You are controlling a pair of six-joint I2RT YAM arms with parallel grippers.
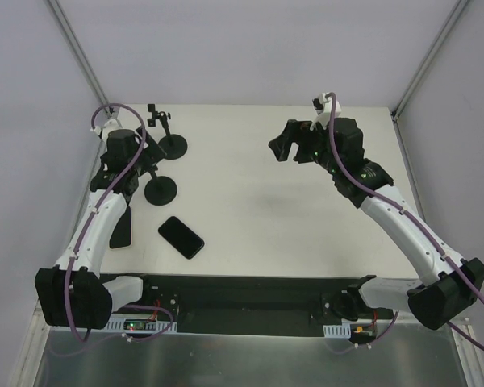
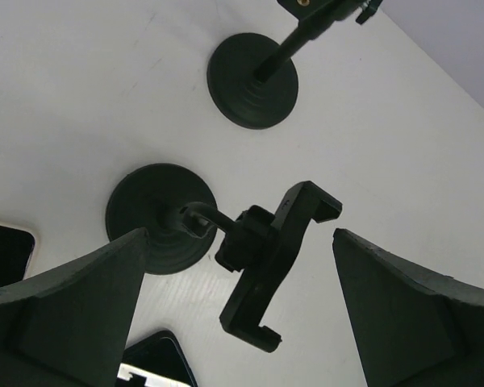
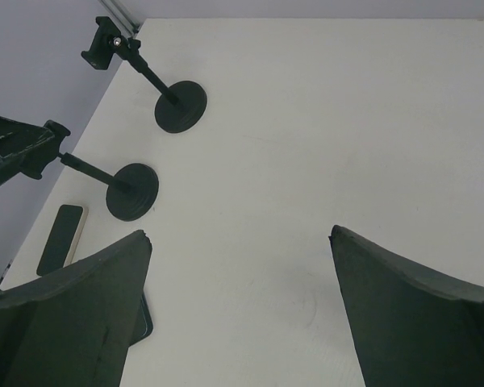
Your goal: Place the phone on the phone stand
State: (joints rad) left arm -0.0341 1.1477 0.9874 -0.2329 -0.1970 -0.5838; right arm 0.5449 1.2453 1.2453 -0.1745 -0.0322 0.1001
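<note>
A black phone (image 1: pixel 181 236) lies flat on the white table near the front left; its corner shows in the left wrist view (image 2: pixel 157 363). The near phone stand has a round base (image 1: pixel 160 190) and a clamp head (image 2: pixel 278 258) on a tilted stem. My left gripper (image 1: pixel 139 168) is open and hovers over that clamp, which sits between the fingers (image 2: pixel 81 298) without touching them. A second stand (image 1: pixel 174 146) is just behind it. My right gripper (image 1: pixel 284 147) is open and empty, raised above the table's far middle.
A second dark phone (image 1: pixel 121 230) with a pale edge lies at the left, partly under my left arm. It also shows in the right wrist view (image 3: pixel 60 238). Grey enclosure walls rise close to the table's left and right edges.
</note>
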